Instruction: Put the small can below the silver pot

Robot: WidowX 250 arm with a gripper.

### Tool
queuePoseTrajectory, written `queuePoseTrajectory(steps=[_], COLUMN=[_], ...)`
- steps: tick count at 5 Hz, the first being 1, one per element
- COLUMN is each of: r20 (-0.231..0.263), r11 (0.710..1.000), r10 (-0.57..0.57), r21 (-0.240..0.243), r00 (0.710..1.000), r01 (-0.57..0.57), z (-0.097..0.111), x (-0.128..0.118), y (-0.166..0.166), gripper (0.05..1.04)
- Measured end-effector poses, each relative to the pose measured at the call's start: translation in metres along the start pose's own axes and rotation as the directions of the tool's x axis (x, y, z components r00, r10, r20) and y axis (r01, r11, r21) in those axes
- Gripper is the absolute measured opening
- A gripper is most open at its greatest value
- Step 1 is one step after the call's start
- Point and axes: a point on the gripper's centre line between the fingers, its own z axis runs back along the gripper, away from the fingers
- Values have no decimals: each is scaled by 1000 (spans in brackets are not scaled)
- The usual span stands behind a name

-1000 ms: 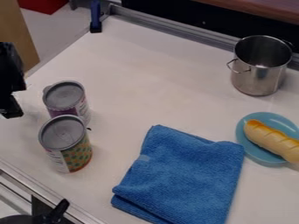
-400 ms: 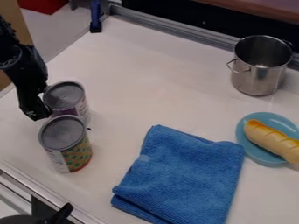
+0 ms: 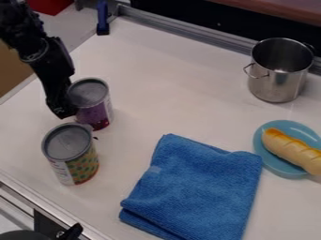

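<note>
My black gripper [image 3: 67, 110] hangs at the left, touching the left side of the small purple can [image 3: 95, 112], whose grey lid faces up. How its fingers stand is not clear. A taller can [image 3: 81, 166] with a green and yellow label stands just in front of the purple one. The silver pot [image 3: 279, 82] stands upright at the upper right, its wire handle hanging at its left side.
A folded blue cloth [image 3: 194, 192] lies at the front middle. On the right is a blue plate [image 3: 266, 159] with a bread loaf [image 3: 291, 149] on it. A raised metal rail [image 3: 188, 32] runs along the back edge.
The arm has come in from the left edge to the purple can. That can has shifted right and slightly back, away from the taller can, which has stayed put.
</note>
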Motion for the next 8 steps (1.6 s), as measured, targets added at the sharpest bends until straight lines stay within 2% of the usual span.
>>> queuePoseTrajectory(steps=[2,4,5,7,8], r20=[32,34,59,60,67], r11=[1000,997,997,993,994], r10=[10,16,18,23,40], r21=[11,-76,-76,-121,-102], r00=[999,999,998,998,997], r01=[-10,-14,-14,-16,-33], z=[-4,-9,-13,-15,-15], x=[32,73,92,125,140], y=[2,-9,-20,-46,-52], gripper=[1000,1000,1000,1000,1000])
